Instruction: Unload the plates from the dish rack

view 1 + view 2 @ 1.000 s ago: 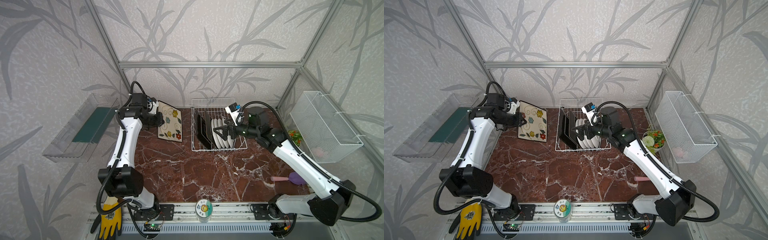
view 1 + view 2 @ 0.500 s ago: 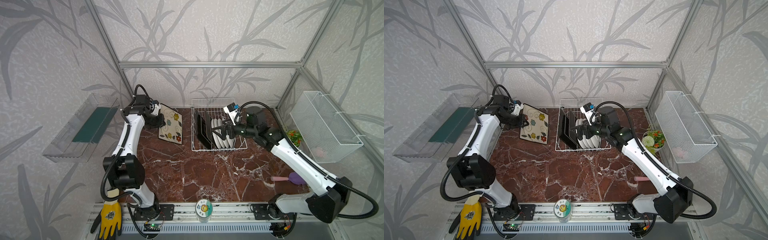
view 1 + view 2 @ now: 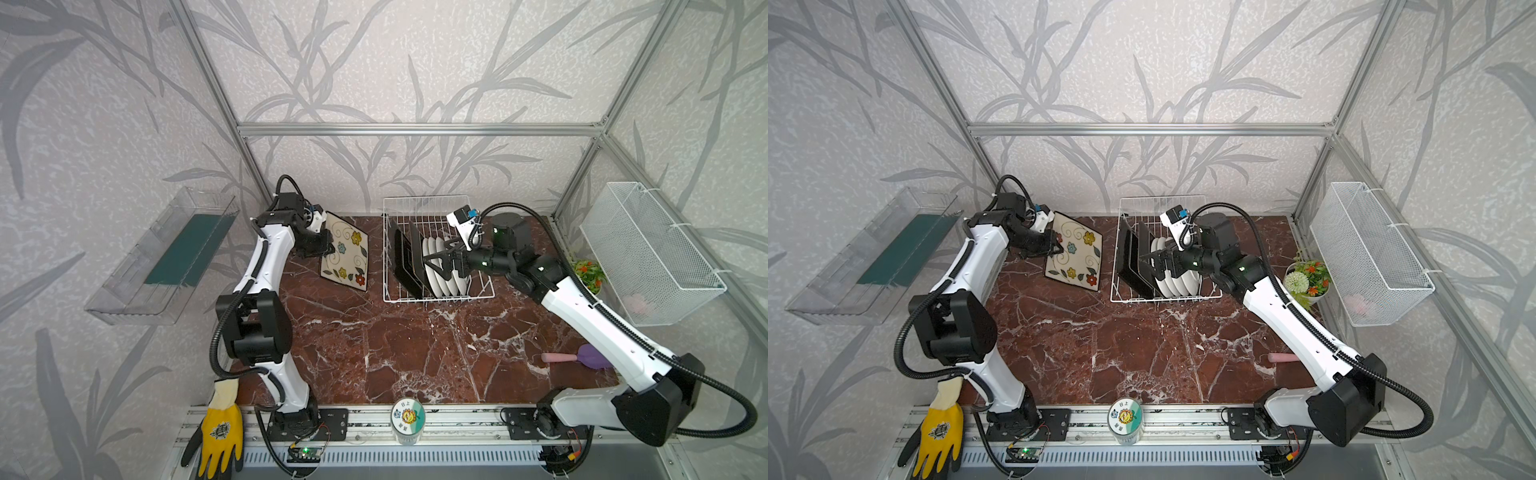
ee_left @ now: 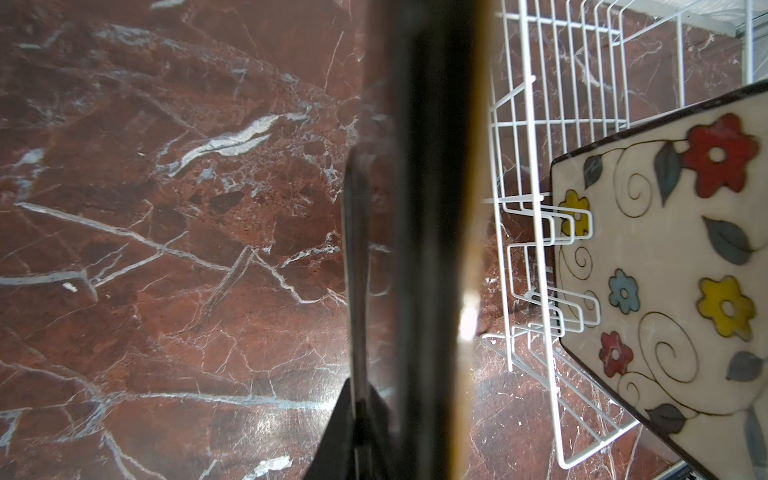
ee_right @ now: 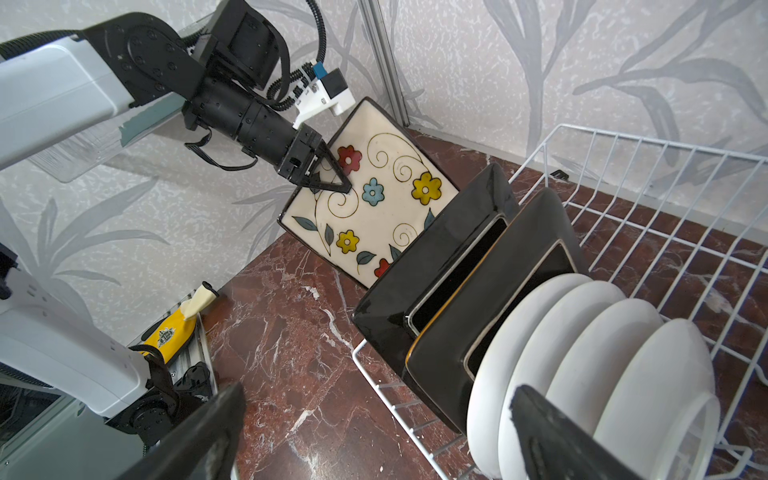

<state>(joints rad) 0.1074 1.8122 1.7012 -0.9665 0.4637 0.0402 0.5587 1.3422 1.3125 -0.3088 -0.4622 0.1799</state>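
Note:
My left gripper (image 3: 329, 246) (image 5: 334, 179) is shut on the left edge of a square flower plate (image 3: 345, 259) (image 3: 1076, 254) (image 5: 386, 208). It holds the plate tilted, left of the dish rack (image 3: 482, 296) (image 3: 1183, 298) (image 5: 665, 166), on its way down to the table. In the left wrist view this plate is a dark edge-on band (image 4: 432, 249). Two black-backed square plates (image 3: 405, 259) (image 5: 449, 257) and several round white plates (image 3: 457, 282) (image 5: 602, 353) stand in the rack. My right gripper (image 3: 436, 261) (image 3: 1156, 264) (image 5: 374, 440) hovers open over them, holding nothing.
A white mesh basket (image 3: 648, 257) hangs on the right wall, with a flower pot (image 3: 588, 272) beside it. A pink-and-purple tool (image 3: 582, 357) lies front right. A jar (image 3: 407, 417) and a yellow glove (image 3: 220, 428) sit at the front rail. A clear tray (image 3: 166, 257) hangs left.
The left arm has leaned further toward the back while the flower plate came down toward the table. The right gripper has edged slightly leftward over the rack's plates, still open.

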